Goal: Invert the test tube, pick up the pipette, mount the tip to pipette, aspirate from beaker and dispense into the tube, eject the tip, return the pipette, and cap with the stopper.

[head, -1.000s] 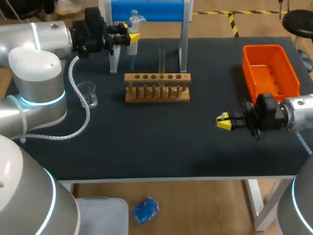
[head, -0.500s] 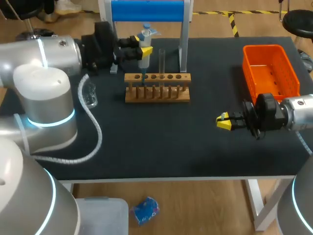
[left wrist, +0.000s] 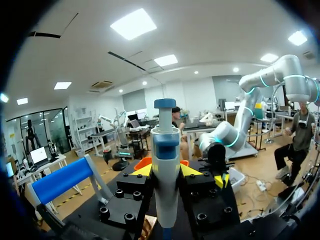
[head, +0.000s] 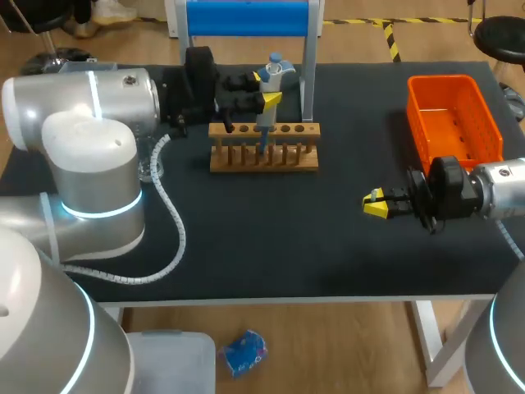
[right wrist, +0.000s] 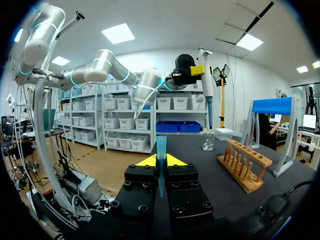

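Vertically, pipette (head: 275, 67) pinched in left claw (head: 266, 88), over wooden rack (head: 287, 156), right claw (head: 376, 203) pinching blue tip (right wrist: 161, 147)

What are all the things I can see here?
table: one, black, under everything.
rack: one, wooden, back middle of table.
stand: one, blue-topped, behind rack.
bin: one, orange, table's right side.
beaker: one, clear, left of rack.
pipette: one, white and blue, above rack.
tip: one, blue, held front right over table.
left gripper: one, yellow-tipped, shut on pipette.
right gripper: one, yellow-tipped, shut on tip.
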`<state>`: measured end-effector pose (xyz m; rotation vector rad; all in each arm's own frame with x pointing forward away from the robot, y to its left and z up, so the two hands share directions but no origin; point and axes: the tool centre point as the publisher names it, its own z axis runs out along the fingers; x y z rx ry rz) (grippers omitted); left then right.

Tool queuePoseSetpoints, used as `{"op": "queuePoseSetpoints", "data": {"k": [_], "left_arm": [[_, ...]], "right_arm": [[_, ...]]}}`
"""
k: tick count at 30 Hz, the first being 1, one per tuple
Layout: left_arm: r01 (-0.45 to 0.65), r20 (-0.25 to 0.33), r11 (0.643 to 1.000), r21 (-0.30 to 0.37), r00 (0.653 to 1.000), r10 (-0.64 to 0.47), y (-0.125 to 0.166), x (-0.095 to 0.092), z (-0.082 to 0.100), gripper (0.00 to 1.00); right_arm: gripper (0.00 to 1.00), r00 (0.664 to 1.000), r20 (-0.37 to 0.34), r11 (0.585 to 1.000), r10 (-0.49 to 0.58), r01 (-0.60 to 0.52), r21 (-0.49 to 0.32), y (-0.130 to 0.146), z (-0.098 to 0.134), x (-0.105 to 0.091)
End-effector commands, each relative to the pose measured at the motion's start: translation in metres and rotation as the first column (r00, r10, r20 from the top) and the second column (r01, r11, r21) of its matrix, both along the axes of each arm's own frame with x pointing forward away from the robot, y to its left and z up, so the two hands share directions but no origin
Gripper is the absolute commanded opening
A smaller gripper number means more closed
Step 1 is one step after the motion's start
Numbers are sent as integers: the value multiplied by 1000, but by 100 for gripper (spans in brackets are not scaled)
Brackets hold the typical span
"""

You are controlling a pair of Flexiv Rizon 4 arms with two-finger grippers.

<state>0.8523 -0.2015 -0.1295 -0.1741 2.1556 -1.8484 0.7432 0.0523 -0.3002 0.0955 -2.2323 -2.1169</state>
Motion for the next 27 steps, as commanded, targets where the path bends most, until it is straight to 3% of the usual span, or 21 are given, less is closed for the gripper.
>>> {"op": "queuePoseSetpoints", "data": {"k": [1, 5, 10, 18, 27], "left_arm": [[12, -3, 1000, 3, 1000, -12, 2, 2, 1, 0], [12, -3, 1000, 3, 1000, -12, 2, 2, 1, 0], [34, -45, 999, -32, 998, -36, -14, 1, 1, 0], [57, -65, 998, 0, 996, -57, -30, -23, 19, 0], [99, -40, 995, 9, 994, -98, -50, -46, 35, 0]], "right_arm": [[0, 1000, 0, 1000, 0, 0, 0, 0, 0, 0], [0, 1000, 0, 1000, 0, 0, 0, 0, 0, 0], [0, 1000, -8, 1000, -3, 3, 21, 10, -6, 7], [0, 1000, -10, 999, 10, -9, 41, 38, -15, 19], [0, 1000, 18, 1000, 14, -14, 17, 60, -14, 25]]}}
